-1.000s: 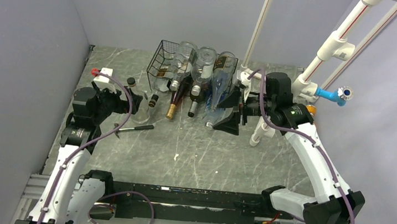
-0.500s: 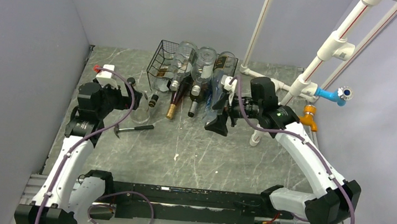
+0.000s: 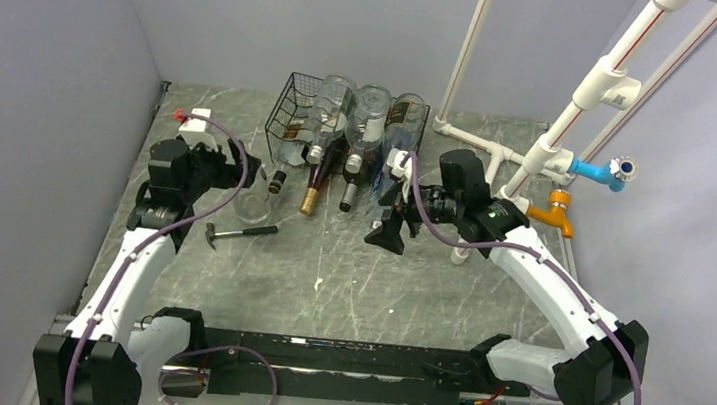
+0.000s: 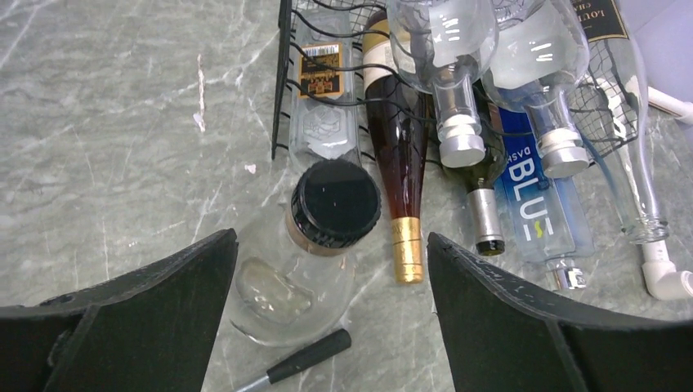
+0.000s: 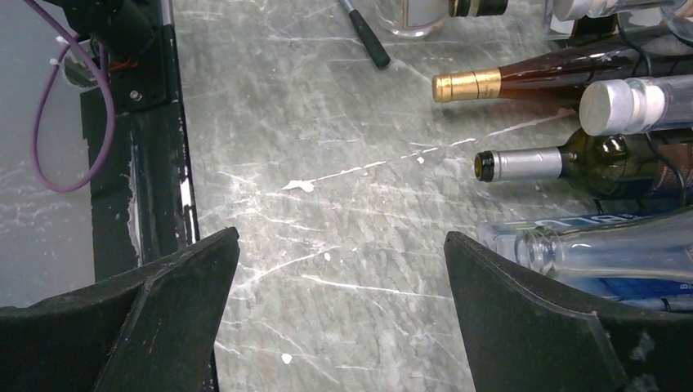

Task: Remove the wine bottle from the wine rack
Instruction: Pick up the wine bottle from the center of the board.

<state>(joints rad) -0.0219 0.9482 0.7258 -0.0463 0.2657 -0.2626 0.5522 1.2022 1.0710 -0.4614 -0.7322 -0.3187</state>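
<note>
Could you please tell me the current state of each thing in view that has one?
Left pincer: open, empty.
Right pincer: open, empty.
Wine rack: loaded with bottles.
Gold-capped bottle: sealed, lying in the rack.
Black-capped bottle: closed, lying in the rack.
Rightmost clear bottle: uncapped, lying in the rack.
Clear glass bottle: upright on the table.
Hammer: lying flat on the table.

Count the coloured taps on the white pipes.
2. A blue tap sticks out at far right; an orange tap sits just below and left of it. Others may be hidden.
</note>
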